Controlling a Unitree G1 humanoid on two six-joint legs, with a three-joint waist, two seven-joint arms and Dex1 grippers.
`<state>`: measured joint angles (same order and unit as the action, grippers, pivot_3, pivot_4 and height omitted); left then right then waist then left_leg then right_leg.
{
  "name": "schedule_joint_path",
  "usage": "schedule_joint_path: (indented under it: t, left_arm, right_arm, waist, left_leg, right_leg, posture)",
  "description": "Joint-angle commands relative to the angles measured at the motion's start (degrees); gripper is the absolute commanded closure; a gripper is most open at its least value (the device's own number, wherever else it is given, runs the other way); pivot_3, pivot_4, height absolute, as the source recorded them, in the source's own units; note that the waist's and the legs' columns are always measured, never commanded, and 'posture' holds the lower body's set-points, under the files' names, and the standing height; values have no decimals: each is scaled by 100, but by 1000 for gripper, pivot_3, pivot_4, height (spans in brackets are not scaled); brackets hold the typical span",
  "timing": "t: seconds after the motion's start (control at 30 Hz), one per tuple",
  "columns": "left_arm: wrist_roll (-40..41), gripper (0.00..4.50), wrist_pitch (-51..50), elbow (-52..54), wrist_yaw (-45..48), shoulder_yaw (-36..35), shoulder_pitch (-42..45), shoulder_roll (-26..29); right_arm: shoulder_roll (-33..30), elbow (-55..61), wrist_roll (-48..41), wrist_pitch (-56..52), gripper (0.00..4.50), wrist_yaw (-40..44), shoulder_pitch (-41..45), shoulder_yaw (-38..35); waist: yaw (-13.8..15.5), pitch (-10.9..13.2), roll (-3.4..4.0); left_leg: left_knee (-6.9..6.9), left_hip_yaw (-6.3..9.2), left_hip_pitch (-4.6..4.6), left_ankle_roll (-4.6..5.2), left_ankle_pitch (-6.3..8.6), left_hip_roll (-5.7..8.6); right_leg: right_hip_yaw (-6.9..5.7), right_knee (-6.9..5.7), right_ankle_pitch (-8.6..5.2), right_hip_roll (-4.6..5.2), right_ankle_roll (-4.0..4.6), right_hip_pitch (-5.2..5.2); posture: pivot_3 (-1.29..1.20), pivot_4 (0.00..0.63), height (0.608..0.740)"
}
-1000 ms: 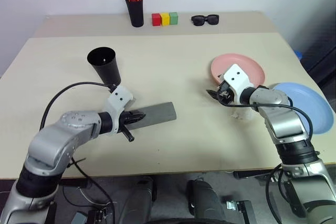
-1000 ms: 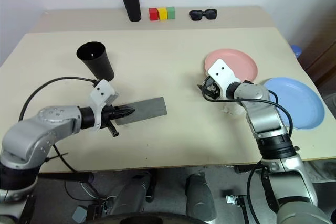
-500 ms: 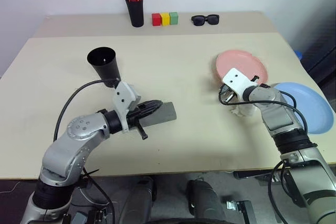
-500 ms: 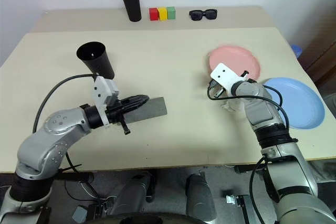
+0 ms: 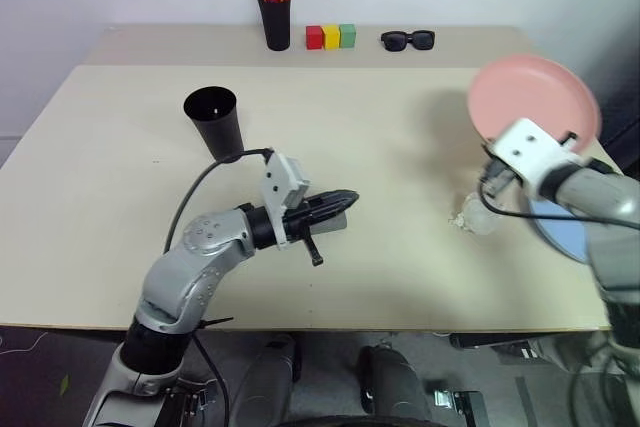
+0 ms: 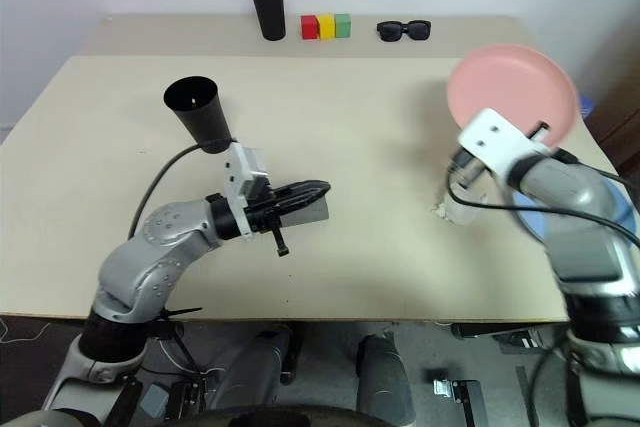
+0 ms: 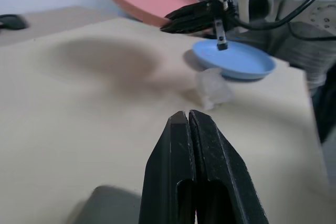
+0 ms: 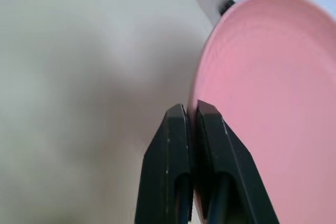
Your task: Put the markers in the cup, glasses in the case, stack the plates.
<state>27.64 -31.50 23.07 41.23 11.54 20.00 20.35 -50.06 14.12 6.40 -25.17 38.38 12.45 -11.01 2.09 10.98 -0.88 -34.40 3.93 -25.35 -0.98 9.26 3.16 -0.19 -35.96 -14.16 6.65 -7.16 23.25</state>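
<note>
The pink plate point(image 5: 534, 102) is clear of the table, tilted with its hollow face toward the camera, its rim pinched at the near edge, and below it the light blue plate point(image 7: 234, 60) lies flat near the table's right edge, partly hidden. The plain black tapered cup point(image 5: 215, 124) stands upright, mouth open, on the left half of the table. The grey case point(image 6: 314, 209) lies flat near the middle, mostly covered.

The right claw point(image 8: 190, 116) has pinched the pink plate point(image 5: 535, 102) and lifted it clear
</note>
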Motion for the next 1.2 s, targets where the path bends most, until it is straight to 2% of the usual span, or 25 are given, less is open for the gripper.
schedule_joint_path:
  t: [0.03,0.1,0.2,0.3,0.47,0.7,0.87,0.97,1.13,1.2]
  left_arm:
    - [-248,4500,495,-386,379,317,223,-77]
    - [-355,4500,716,-621,589,444,282,-98]
    - [-429,4500,925,-851,768,510,315,-141]
    - [-496,4500,1071,-968,844,531,302,-166]
    - [-461,4500,1052,-766,794,411,118,-94]
    - [-531,4500,998,-403,504,305,-221,38]
    - [-553,4500,947,-280,374,309,-283,49]
    - [-545,4500,873,-180,296,327,-293,28]
    - [-463,4500,760,-81,350,363,-305,40]
    - [-454,4500,740,-90,407,392,-295,40]
  right_arm:
    - [-244,832,-83,-287,4445,280,-963,-1116]
    - [-188,1078,-91,-496,4445,334,-1537,-1572]
    - [-172,1211,-51,-567,4445,422,-2171,-1826]
    - [-127,1186,-92,-553,3528,388,-2351,-1817]
    - [-164,1013,-115,-277,1115,305,-2037,-1425]
    - [396,890,-929,-438,1115,464,-1194,-624]
    - [574,315,-790,-379,1115,227,-888,-97]
    - [664,135,-820,-368,1897,114,-878,13]
    - [635,264,-865,-300,4256,-19,-1001,-88]
    - [604,434,-901,-328,4415,-98,-1044,-272]
  waist:
    - [7,-1,2]
    - [-27,-9,16]
    - [-80,-17,32]
    - [-153,-18,32]
    - [-150,-20,36]
    - [-132,-18,33]
    - [-126,-18,33]
    - [-131,-18,34]
    - [-131,-18,35]
    - [-131,-18,35]
  left_leg:
    - [-1,-3,0,1,0,0]
    - [-6,-15,2,2,1,-4]
    - [-17,-25,6,6,4,-10]
    - [-33,-21,3,10,8,-19]
    - [-43,-27,1,17,12,-21]
    - [-49,-18,-2,23,16,-20]
    - [-58,-2,-6,29,20,-12]
    - [-56,-1,-6,30,21,-11]
    - [-56,-2,-6,31,21,-11]
    - [-56,-2,-6,31,22,-11]
  right_leg:
    - [1,0,0,1,0,0]
    - [5,1,-1,2,1,1]
    - [12,0,-2,1,3,-1]
    - [11,0,-3,1,5,-7]
    - [15,0,-3,6,4,-9]
    - [15,4,-5,9,2,-12]
    - [14,10,-6,15,0,-17]
    - [14,10,-6,15,0,-17]
    - [14,10,-6,14,-1,-16]
    - [14,10,-6,15,-1,-16]
  posture:
    - [0,150,740]
    - [0,150,740]
    - [0,150,740]
    - [0,150,740]
    - [0,150,740]
    - [0,150,740]
    - [0,150,740]
    - [0,150,740]
    - [0,150,740]
    - [0,150,740]
